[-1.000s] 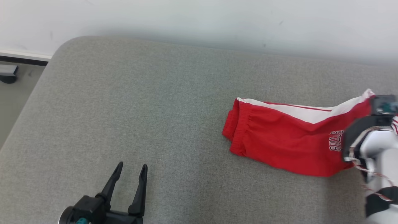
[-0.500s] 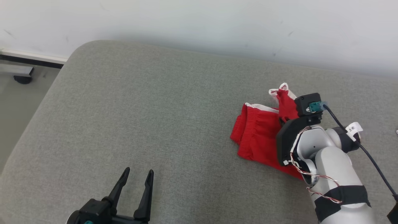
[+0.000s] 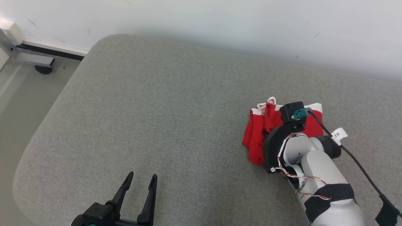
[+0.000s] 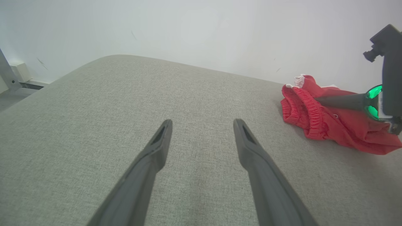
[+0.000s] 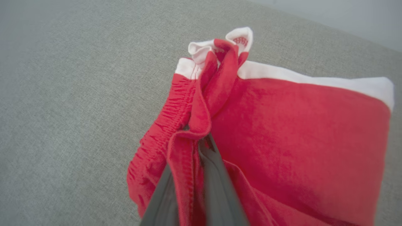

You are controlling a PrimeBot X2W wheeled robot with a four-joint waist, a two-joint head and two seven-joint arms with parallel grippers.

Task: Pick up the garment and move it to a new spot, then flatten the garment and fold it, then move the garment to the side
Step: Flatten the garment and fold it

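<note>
Nearest the robot, the left gripper (image 3: 142, 175) hangs low over the front of one grey cushion (image 3: 157, 110). Its two dark fingers are spread wide with nothing between them, and bare fabric shows in the gap in its own wrist view (image 4: 203, 121).

Further out on the right, one pale right arm (image 3: 317, 169) reaches across the cushion. It is wrapped with two black bands, and one black cable (image 3: 361, 166) with one white label (image 3: 339, 134) runs along it.

The right gripper (image 5: 198, 141) has its two fingers drawn close together, pinching a fold of red hem. From the left wrist view one of those fingers lies across the cloth (image 4: 317, 99).

There is one garment (image 3: 256, 141), a pair of red shorts with a white side stripe. It lies on the right half of the cushion, well apart from the left gripper. It is bunched, with the gathered waistband toward the left and a pinched edge standing above the rest (image 5: 298, 125).

Beyond the cushion stands one pale wall (image 3: 220, 18). At the far left, over the floor (image 3: 19, 103), is one metal frame (image 3: 31, 58) on a dark foot.
</note>
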